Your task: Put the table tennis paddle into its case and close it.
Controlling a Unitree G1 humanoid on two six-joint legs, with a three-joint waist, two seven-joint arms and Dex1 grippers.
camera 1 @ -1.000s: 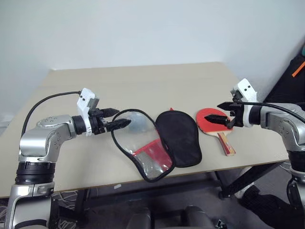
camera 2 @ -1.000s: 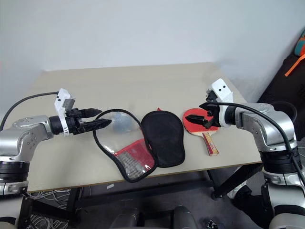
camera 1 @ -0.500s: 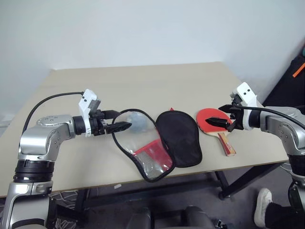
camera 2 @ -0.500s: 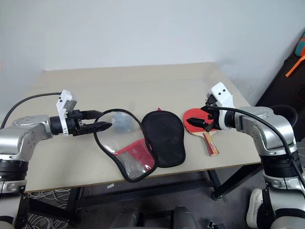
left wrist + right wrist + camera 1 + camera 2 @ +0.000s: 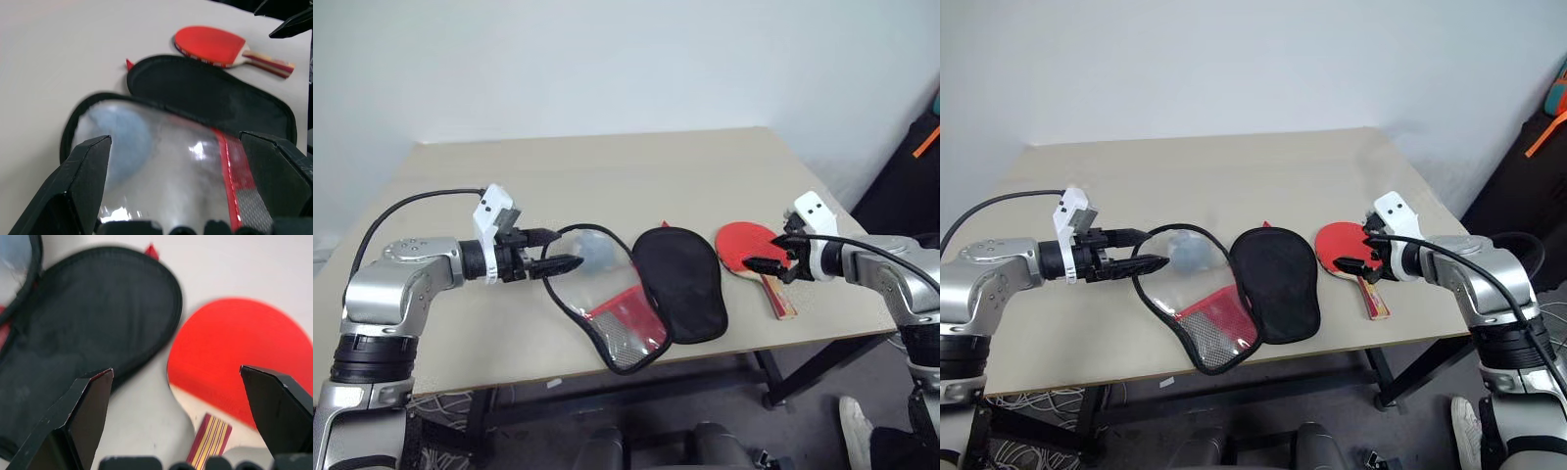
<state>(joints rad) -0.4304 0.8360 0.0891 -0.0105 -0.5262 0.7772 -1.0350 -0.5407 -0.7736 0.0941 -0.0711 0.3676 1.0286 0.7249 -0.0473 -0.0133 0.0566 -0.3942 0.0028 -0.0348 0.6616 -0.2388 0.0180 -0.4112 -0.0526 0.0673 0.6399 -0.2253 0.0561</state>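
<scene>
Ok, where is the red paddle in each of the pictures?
Left eye view: the paddle lies on the table's right side, by the right hand.
Right eye view: right of centre.
Left wrist view: far side, upper right.
Right wrist view: close up, on the right.
Shared landmark: the black case half beside it.

Plain beige table point(image 5: 607, 166) with the opened-up case point(image 5: 651, 289) lying flat on it, red table tennis paddle point(image 5: 751, 247) just beside it.
</scene>
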